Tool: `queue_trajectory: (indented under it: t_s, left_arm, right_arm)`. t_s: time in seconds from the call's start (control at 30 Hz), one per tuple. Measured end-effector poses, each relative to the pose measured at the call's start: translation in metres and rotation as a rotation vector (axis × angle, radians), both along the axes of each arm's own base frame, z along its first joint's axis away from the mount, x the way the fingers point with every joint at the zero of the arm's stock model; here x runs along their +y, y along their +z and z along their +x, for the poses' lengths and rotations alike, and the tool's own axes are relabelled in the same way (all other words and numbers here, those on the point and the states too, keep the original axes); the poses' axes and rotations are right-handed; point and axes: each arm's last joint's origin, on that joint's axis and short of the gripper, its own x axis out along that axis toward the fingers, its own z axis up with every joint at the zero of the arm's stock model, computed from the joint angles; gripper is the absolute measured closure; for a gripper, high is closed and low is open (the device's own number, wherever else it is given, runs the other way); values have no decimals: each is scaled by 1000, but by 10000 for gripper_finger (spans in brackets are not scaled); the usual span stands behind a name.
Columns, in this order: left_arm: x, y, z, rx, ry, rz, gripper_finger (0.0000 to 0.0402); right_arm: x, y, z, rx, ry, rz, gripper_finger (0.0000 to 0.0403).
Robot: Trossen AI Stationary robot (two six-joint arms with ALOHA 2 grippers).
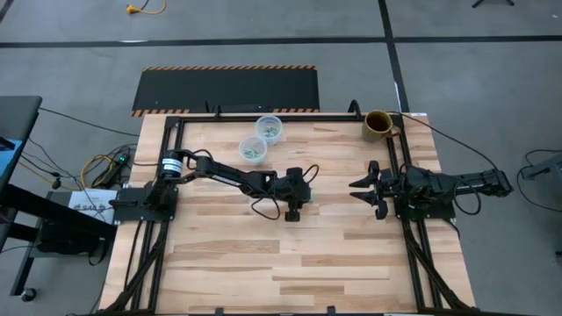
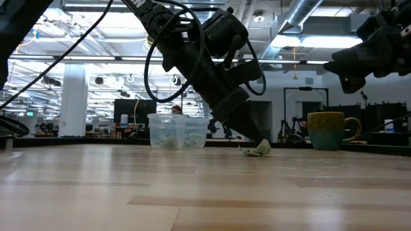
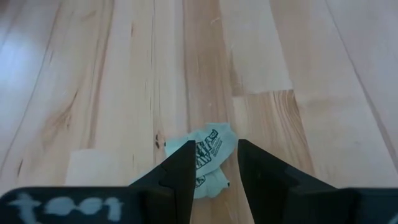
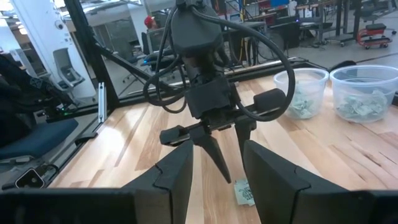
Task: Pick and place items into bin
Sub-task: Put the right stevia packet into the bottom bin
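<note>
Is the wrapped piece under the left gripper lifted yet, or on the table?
On the table. The wrapped piece lies on the wood just beyond the fingertips of the left gripper, which stand open. Whether they touch it, cannot tell.

Stuff you can't quite make out

The wrapper is half hidden behind the left fingers (print unreadable), and the cups' contents are just pale blur.
</note>
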Motion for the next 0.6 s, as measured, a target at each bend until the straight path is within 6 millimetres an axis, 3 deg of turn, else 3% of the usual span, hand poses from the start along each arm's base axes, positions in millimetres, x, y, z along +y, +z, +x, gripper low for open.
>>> queue_trajectory:
  t_s: [0.4, 0.6]
  left_arm:
    - [0, 0, 0, 0, -2, 3, 291]
    - [-10, -1, -1, 12, -4, -17, 291]
  right_arm:
    - [0, 0, 0, 0, 0, 0, 267]
    - [0, 0, 0, 0, 0, 0, 267]
